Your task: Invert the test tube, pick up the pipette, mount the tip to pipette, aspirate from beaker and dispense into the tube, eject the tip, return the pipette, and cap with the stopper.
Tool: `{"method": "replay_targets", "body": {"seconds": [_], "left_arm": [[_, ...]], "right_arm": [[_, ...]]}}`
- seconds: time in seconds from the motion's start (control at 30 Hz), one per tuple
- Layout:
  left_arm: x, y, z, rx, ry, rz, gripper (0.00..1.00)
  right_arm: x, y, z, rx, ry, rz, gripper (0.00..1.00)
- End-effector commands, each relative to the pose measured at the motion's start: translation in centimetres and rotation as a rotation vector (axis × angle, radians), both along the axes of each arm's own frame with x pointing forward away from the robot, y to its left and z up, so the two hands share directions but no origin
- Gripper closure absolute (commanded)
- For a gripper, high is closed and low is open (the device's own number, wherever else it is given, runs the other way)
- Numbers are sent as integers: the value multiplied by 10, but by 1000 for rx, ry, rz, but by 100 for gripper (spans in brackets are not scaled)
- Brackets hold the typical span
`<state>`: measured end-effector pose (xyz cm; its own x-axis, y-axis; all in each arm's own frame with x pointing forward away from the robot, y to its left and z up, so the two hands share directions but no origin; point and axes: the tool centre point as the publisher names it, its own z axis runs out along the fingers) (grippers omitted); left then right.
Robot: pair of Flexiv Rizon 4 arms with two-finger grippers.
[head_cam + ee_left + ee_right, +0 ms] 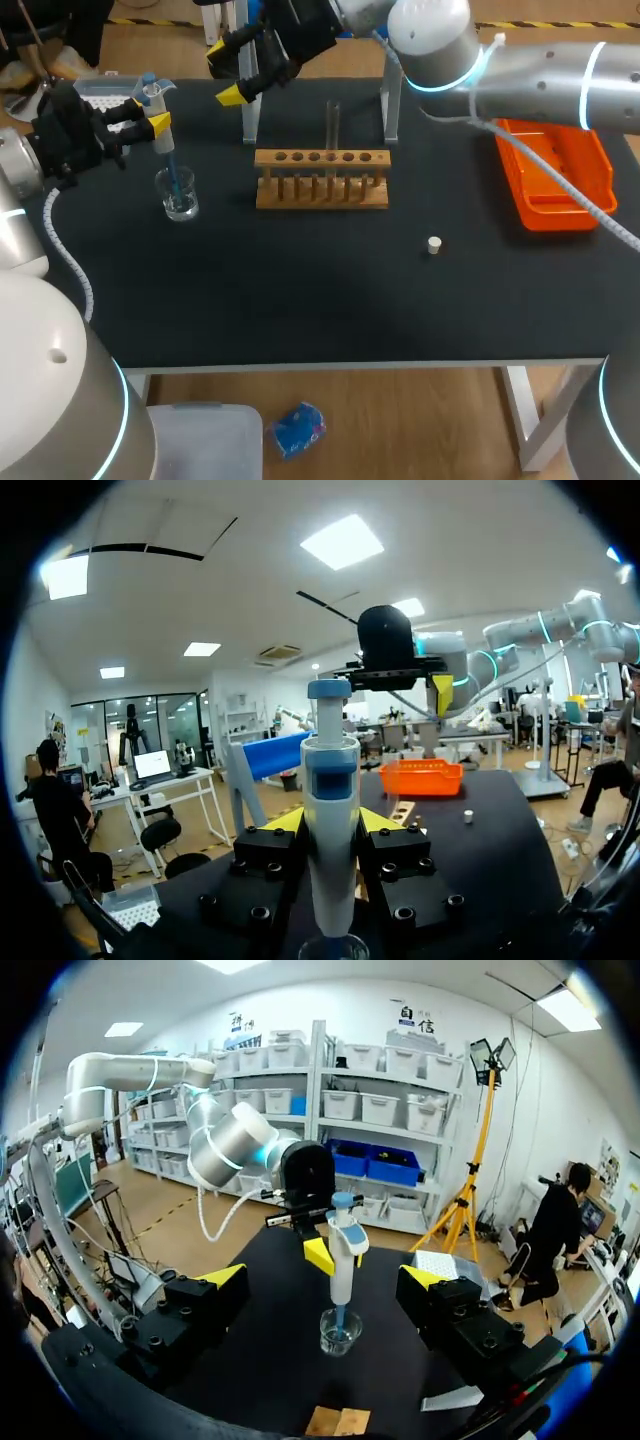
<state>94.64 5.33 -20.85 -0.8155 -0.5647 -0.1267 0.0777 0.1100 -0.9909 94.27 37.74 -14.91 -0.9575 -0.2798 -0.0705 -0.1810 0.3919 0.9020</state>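
Note:
My left gripper (pixel 152 113) is shut on the white and blue pipette (pixel 160 125), holding it upright at the table's left. The pipette's blue tip dips into the small glass beaker (pixel 178 196). In the left wrist view the pipette (pixel 330 840) stands between the yellow fingers, with the beaker's rim (pixel 330 948) just below. My right gripper (pixel 228 73) hangs open and empty at the back, left of the middle. From its wrist view the pipette (pixel 343 1250) and beaker (pixel 341 1332) lie ahead of the right gripper (pixel 325 1280). A clear test tube (pixel 333 125) stands upright in the wooden rack (pixel 322 180). The small white stopper (pixel 434 245) lies on the mat.
An orange tray (pixel 555 175) sits at the right edge of the table. A clear tip box (pixel 100 92) is at the back left, behind my left gripper. A white pipette stand (pixel 250 115) rises behind the rack.

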Motion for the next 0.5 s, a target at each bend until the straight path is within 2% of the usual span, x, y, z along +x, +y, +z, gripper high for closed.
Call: {"method": "replay_targets", "body": {"seconds": [0.03, 0.5], "left_arm": [[-1, -1, 0, 0, -2, 4, 100], [-1, -1, 0, 0, -2, 4, 100]], "right_arm": [[5, 14, 8, 14, 23, 75, 0], [3, 16, 6, 24, 22, 86, 0]]}}
